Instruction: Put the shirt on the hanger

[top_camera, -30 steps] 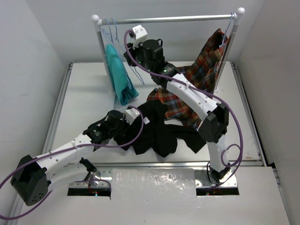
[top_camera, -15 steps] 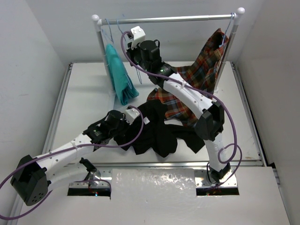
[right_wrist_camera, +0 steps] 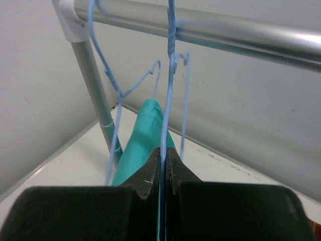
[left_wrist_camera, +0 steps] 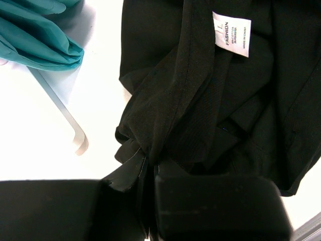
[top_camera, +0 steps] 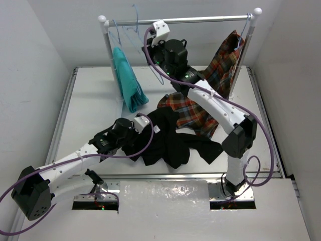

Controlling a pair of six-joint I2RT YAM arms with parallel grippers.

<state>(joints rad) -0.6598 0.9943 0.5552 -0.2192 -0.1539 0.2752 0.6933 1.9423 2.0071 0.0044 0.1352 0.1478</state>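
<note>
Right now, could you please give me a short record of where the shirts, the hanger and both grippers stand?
Black shirt: crumpled on the table, on no hanger
Left gripper: shut on the shirt's edge
Blue hanger: bare, its wire crossing the rail
Right gripper: shut on the hanger's wire, up by the rail
Teal garment: hanging at the rail's left end
Plaid shirt: hanging at the rail's right end, lower part on the table
</note>
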